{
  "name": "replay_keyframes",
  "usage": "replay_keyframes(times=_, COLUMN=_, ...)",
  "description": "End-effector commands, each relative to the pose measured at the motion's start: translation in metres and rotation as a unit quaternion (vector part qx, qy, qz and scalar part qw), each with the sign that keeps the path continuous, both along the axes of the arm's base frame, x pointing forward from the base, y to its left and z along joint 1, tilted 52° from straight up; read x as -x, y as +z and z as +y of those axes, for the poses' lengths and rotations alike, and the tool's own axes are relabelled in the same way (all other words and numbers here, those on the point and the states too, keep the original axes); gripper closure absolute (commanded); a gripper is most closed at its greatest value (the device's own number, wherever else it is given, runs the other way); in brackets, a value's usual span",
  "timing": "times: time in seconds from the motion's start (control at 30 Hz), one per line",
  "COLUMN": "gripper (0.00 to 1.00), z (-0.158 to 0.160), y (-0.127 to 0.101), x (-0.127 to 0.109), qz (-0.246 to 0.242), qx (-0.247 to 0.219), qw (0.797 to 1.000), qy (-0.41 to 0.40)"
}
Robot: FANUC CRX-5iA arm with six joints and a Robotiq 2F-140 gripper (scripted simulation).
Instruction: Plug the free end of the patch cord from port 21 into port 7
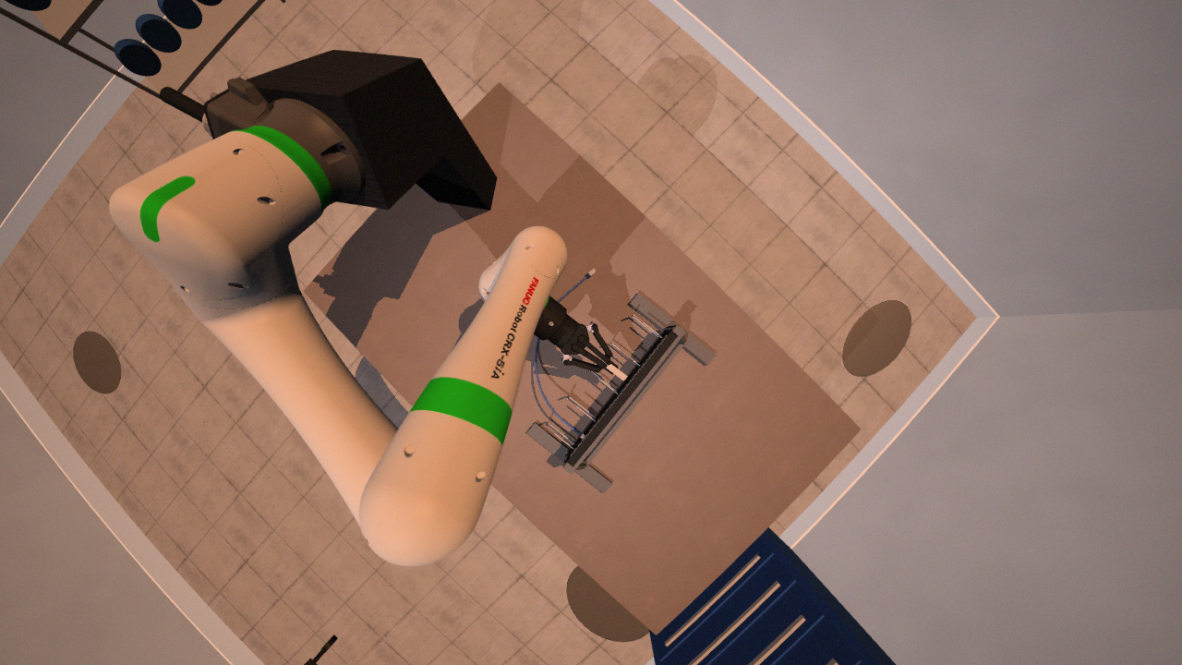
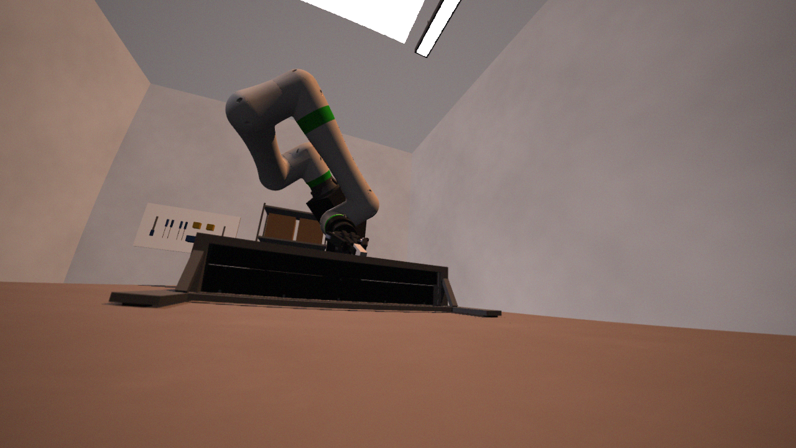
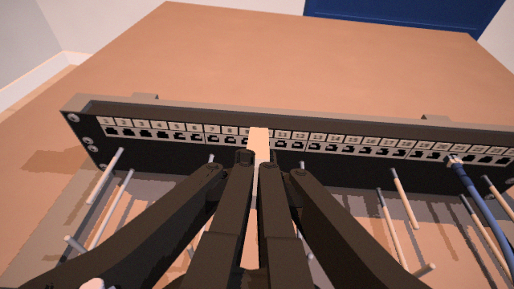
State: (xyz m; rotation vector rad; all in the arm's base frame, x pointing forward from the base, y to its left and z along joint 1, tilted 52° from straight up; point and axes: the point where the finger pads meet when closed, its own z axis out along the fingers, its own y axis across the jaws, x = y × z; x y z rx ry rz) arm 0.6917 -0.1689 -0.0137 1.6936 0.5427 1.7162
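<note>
The loose rack (image 1: 631,390) (image 2: 267,247) (image 3: 161,154) stands upright on the table, its numbered ports facing my gripper. Port 7 (image 3: 213,139) looks empty. The blue patch cord (image 1: 536,376) (image 3: 484,209) has one plug (image 3: 454,160) in port 21 and curves away from the rack. Its free end (image 1: 588,274) lies on the table beyond the rack's low-numbered side, out of the wrist view. My gripper (image 1: 614,371) (image 2: 360,249) (image 3: 258,142) is shut and empty, its pale fingertips together in front of port 10, hiding it and part of 9. Contact with the rack cannot be told.
Pale rods (image 3: 104,177) (image 3: 405,198) stick out from the rack front on both sides of my fingers. Grey feet (image 1: 648,310) (image 1: 548,438) extend at both rack ends. A blue cabinet (image 1: 735,611) (image 3: 393,14) stands past the far table edge.
</note>
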Motion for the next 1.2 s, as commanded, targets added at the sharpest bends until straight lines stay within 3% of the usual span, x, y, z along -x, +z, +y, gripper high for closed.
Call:
replay_keyframes(times=0.0, gripper=1.00, z=0.000, y=0.000, x=0.001, qz=0.000, qx=0.000, qw=1.000, qy=0.000)
replay_keyframes(times=0.23, gripper=1.00, z=0.003, y=-0.001, x=0.017, qz=0.000, qx=0.000, qw=1.000, qy=0.000)
replay_keyframes(times=0.57, gripper=1.00, z=0.015, y=-0.007, x=0.096, qz=0.000, qx=0.000, qw=1.000, qy=0.000)
replay_keyframes(times=0.63, gripper=1.00, z=0.015, y=-0.007, x=0.096, qz=0.000, qx=0.000, qw=1.000, qy=0.000)
replay_keyframes(times=0.8, gripper=1.00, z=0.020, y=-0.010, x=0.127, qz=0.000, qx=0.000, qw=1.000, qy=0.000)
replay_keyframes(times=1.17, gripper=1.00, z=0.021, y=-0.010, x=0.138, qz=0.000, qx=0.000, qw=1.000, qy=0.000)
